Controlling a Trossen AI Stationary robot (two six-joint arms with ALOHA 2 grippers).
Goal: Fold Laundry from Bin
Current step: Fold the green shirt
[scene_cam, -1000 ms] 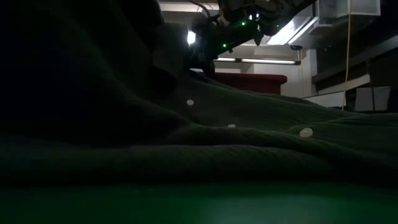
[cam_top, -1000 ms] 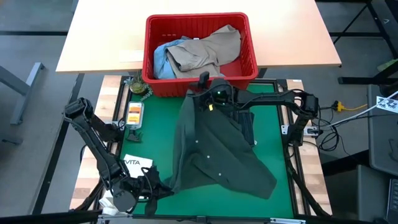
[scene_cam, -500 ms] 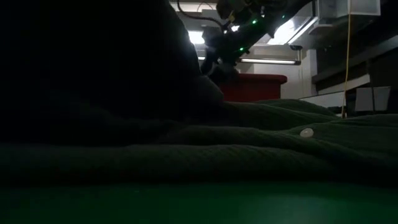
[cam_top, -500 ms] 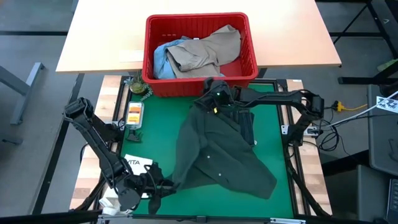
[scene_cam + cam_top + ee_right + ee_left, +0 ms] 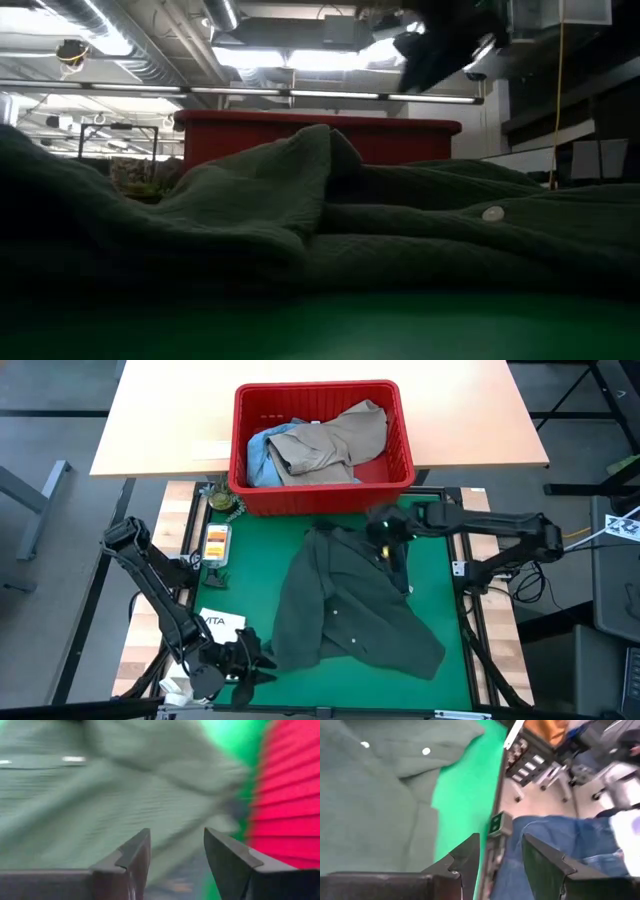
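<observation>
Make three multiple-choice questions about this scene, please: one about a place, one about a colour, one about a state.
1. Where does the dark green shirt lie?
A. Inside the red bin
B. Spread on the green mat
C. On the wooden tabletop behind the bin

2. What colour is the garment lying on top in the red bin?
A. Khaki-tan
B. White
C. Black

3. In what state is the left end effector?
A. Shut on the shirt
B. Shut on the paper bag
C. Open, holding nothing

Answers:
1. B: the high view shows the shirt spread across the green mat, in front of the bin.
2. A: the khaki-tan garment covers most of the bin's contents, with light blue denim beside it.
3. C: the left wrist view shows its fingers apart with only empty space between them.
</observation>
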